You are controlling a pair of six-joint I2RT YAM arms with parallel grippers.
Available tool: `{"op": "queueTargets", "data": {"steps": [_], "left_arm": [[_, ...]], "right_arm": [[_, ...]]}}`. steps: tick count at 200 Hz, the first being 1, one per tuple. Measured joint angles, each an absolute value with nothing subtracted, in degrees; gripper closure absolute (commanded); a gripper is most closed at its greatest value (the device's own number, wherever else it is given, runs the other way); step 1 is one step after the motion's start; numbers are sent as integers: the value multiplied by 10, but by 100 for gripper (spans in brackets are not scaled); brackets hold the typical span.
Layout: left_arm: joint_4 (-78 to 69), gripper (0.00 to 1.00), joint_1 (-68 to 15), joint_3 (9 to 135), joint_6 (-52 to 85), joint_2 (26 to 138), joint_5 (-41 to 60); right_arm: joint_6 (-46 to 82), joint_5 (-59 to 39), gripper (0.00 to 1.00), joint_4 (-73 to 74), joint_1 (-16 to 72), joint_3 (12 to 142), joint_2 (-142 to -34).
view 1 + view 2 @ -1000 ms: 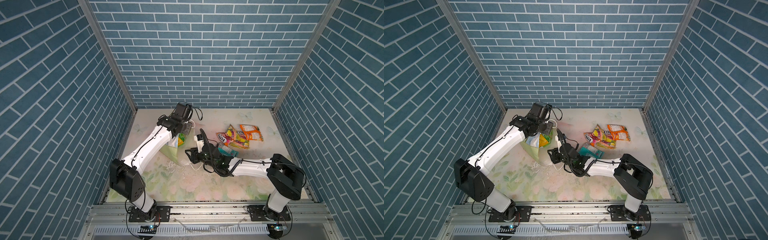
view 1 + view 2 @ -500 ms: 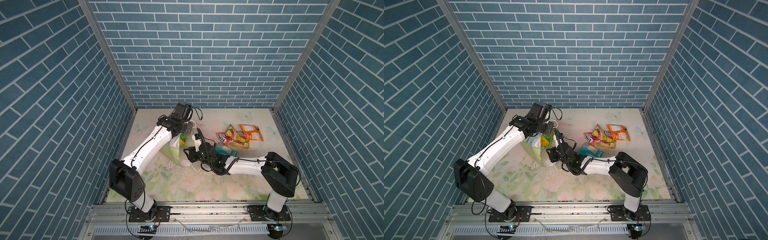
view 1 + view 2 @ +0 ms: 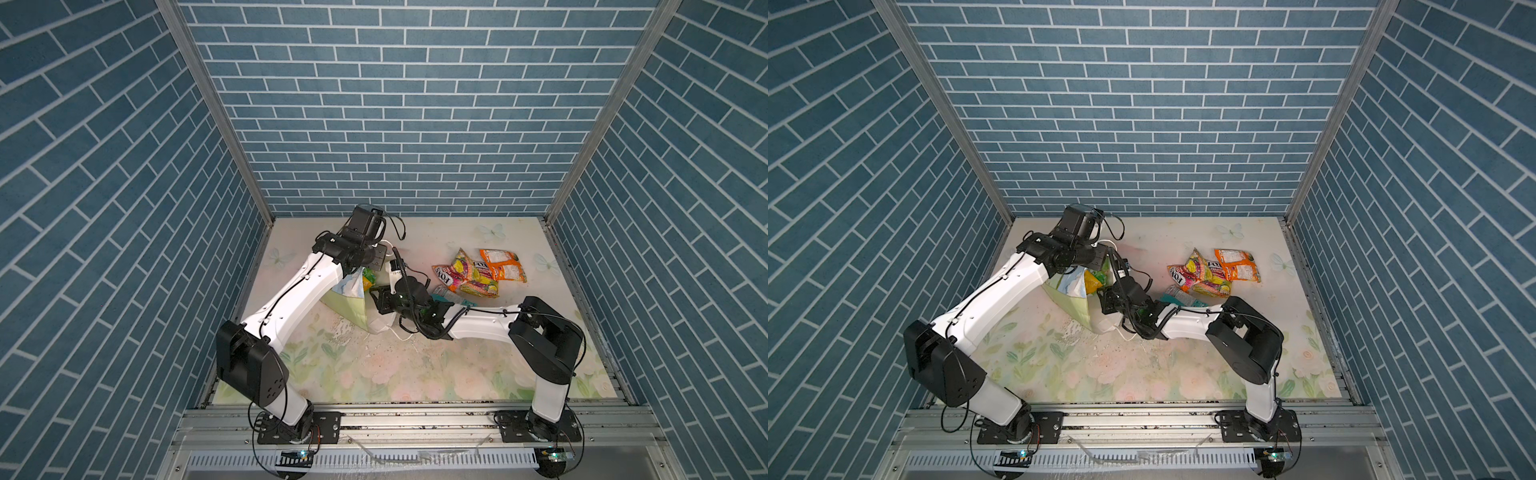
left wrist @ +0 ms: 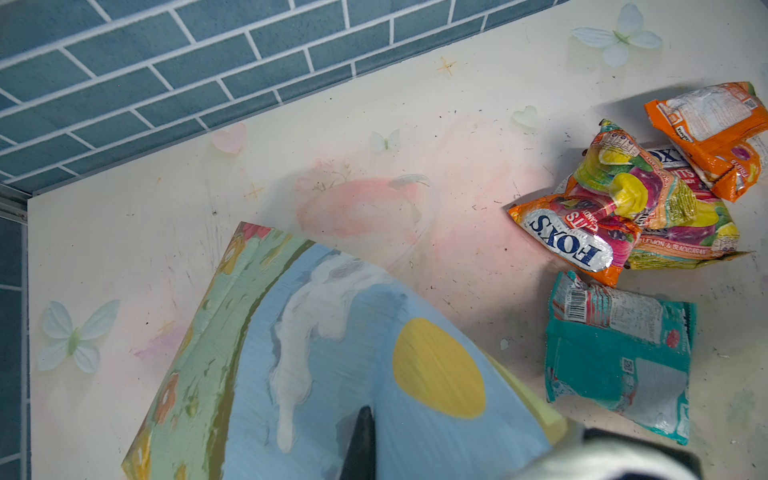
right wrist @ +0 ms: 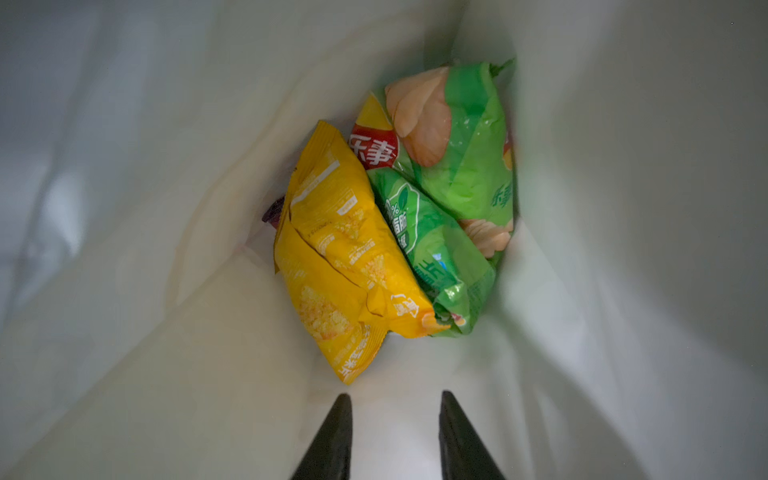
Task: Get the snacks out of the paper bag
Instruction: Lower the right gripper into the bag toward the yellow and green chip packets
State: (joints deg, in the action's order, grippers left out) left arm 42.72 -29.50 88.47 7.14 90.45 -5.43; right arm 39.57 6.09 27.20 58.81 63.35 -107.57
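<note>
Blue-brick walls (image 3: pixel 399 104), floral tabletop (image 3: pixel 374 365); left hand (image 4: pixel 365 424) pinches paper bag (image 4: pixel 324 332), right hand (image 5: pixel 395 397) spread inside.

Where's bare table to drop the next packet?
Bare: front table between left arm and right arm; back strip along the wall, paper bag to orange packet. Crowded: FOX'S packets and teal packet beside the bag, right arm across.

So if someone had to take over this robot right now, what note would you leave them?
Left hand: shut on the paper bag, pinching its wall.
Right hand: open and empty, inside the bag, short of the snacks.
Done: orange packet, fruit-print packets and teal packet lie out on the table.
Left inside: yellow packet, green packets, a purple corner behind them.
Next, probably: grip the yellow one and lift it out.
</note>
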Motion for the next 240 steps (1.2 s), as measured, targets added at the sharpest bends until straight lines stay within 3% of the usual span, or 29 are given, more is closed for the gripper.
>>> {"op": "queueTargets", "data": {"steps": [100, 166, 240], "left_arm": [[426, 100, -299, 885, 88, 903, -35], [422, 100, -300, 885, 94, 903, -25], [418, 100, -300, 885, 97, 903, -11]], "right_arm": [[369, 116, 36, 218, 589, 671, -1089], [370, 143, 37, 209, 589, 671, -1089], [373, 139, 45, 199, 588, 692, -1089]]}}
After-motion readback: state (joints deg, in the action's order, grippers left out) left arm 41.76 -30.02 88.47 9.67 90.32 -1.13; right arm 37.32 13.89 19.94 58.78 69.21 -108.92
